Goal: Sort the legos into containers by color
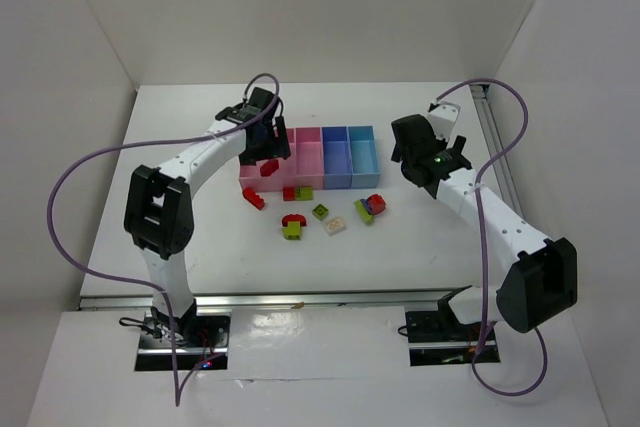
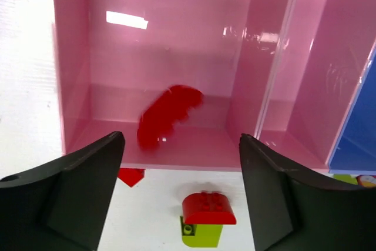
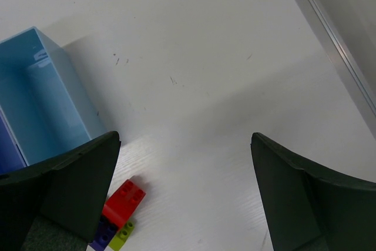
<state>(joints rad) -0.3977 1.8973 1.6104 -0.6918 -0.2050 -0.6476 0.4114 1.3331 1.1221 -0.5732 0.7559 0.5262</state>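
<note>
The containers (image 1: pixel 310 157) are a row of two pink bins, a periwinkle one and a light blue one. My left gripper (image 1: pixel 262 137) hangs open and empty over the leftmost pink bin (image 2: pixel 117 57). A red brick (image 2: pixel 167 114) shows blurred inside that bin. My right gripper (image 1: pixel 420 162) is open and empty, right of the light blue bin (image 3: pixel 47 104). On the table in front of the bins lie a red brick (image 1: pixel 253 197), a red-and-green pair (image 1: pixel 298 192), a red-on-green clump (image 2: pixel 207 218), a green brick (image 1: pixel 321 211), a cream brick (image 1: pixel 336 226) and a red-blue-green clump (image 3: pixel 120 213).
White walls enclose the table on the left, back and right. A metal rail (image 3: pixel 335 39) runs along the right edge. Purple cables loop over both arms.
</note>
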